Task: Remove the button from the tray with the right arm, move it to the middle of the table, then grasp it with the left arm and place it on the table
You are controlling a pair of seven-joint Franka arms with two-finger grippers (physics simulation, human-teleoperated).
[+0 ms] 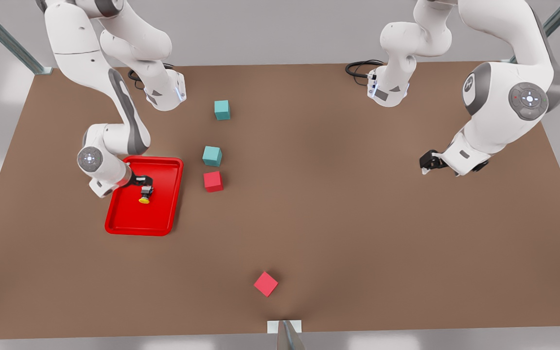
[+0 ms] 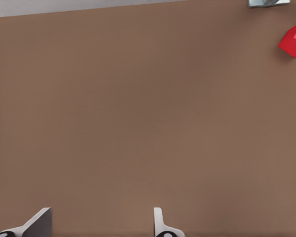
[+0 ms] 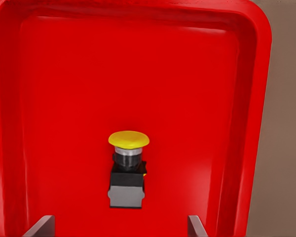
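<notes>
The button [image 1: 144, 196] lies on its side inside the red tray [image 1: 136, 230], yellow cap toward the front edge of the table [image 1: 338, 204]. In the right wrist view the button [image 3: 127, 173] shows its yellow cap, black collar and grey body on the tray floor [image 3: 187, 98]. My right gripper [image 1: 145, 184] hovers just over it, open, with the fingertips [image 3: 40, 226] wide on either side of the grey body and not touching. At the front view's right my left gripper [image 1: 426, 164] waits above bare table, also open [image 2: 98, 226].
Two teal cubes [image 1: 222, 110] [image 1: 212, 155] and a red cube [image 1: 213, 181] sit just beside the tray toward the table's middle. Another red cube [image 1: 266, 284] [image 2: 294, 39] lies near the front edge. Bare brown tabletop stretches between the two arms.
</notes>
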